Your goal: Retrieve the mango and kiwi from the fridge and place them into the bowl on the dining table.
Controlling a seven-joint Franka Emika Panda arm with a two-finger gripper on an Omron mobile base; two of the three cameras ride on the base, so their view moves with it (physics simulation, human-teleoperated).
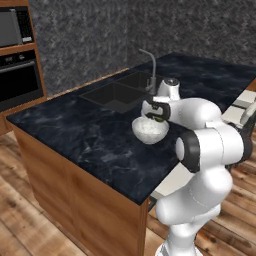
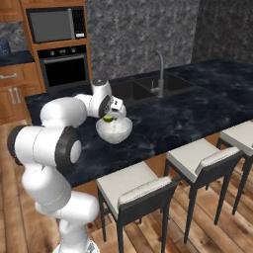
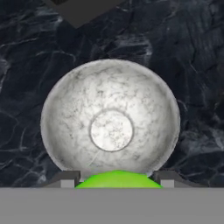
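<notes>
The white bowl (image 1: 148, 131) (image 2: 114, 132) (image 3: 111, 113) stands on the black marbled dining table (image 1: 85, 135) (image 2: 188, 111), near its stool-side edge, and nothing lies in it. My gripper (image 1: 159, 118) (image 2: 108, 118) (image 3: 117, 181) hangs just above the bowl's near rim and is shut on a bright green fruit (image 1: 159, 119) (image 2: 107, 118) (image 3: 118, 178). I cannot tell whether this fruit is the mango or the kiwi. The fridge is out of view.
A sunken black sink (image 1: 120, 92) (image 2: 148, 88) with a grey faucet (image 1: 151, 70) (image 2: 160, 71) lies beyond the bowl. Stools (image 2: 141, 190) (image 2: 207, 160) line the table's side. A black oven (image 1: 17, 77) (image 2: 64, 69) sits in wooden cabinets at the back.
</notes>
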